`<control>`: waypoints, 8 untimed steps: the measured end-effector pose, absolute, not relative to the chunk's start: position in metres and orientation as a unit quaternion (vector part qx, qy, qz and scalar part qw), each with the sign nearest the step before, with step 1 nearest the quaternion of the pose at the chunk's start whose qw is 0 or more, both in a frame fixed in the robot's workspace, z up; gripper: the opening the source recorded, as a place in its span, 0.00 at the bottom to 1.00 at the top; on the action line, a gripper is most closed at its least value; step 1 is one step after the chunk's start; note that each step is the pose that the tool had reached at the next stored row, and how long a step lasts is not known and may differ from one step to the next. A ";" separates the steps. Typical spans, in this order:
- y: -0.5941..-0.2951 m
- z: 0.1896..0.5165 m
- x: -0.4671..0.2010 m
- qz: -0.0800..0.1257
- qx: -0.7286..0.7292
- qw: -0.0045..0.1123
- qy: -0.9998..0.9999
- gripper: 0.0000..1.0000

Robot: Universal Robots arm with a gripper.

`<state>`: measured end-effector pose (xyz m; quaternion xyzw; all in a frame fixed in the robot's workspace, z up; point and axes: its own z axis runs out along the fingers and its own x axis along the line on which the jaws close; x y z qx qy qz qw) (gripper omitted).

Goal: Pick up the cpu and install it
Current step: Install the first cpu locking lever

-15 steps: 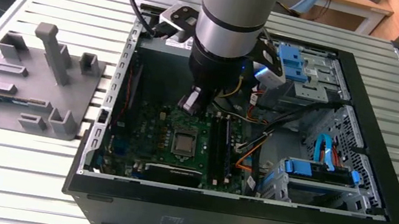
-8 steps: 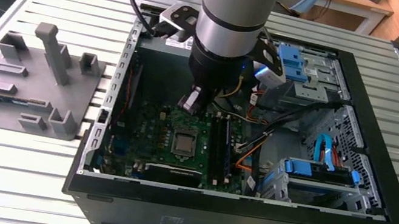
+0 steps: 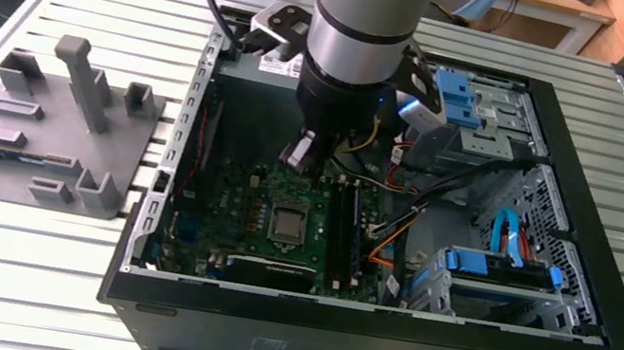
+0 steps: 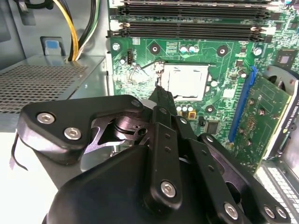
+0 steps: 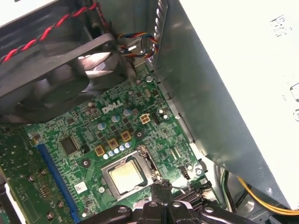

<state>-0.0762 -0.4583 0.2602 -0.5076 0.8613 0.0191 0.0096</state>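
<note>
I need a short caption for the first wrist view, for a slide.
Pincer poised above the cpu seated in its motherboard socket.

The cpu [image 5: 125,178] sits flat in its socket on the green motherboard, a small square chip with a pale metal top, level and squared to the frame around it, plain in both wrist views [image 4: 188,82]

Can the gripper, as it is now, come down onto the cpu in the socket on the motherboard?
No, its fingers are shut and must open first. The gripper hangs inside the open case, near the cpu seated in its socket on the motherboard. Nothing lies over the chip, though the memory slots stand beside it.
</note>
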 end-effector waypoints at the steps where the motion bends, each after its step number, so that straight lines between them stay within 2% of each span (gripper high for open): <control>1: -0.457 0.260 -0.076 0.019 -0.508 0.010 0.861 0.11; 8: -0.449 0.260 -0.074 0.019 -0.508 0.010 0.861 0.11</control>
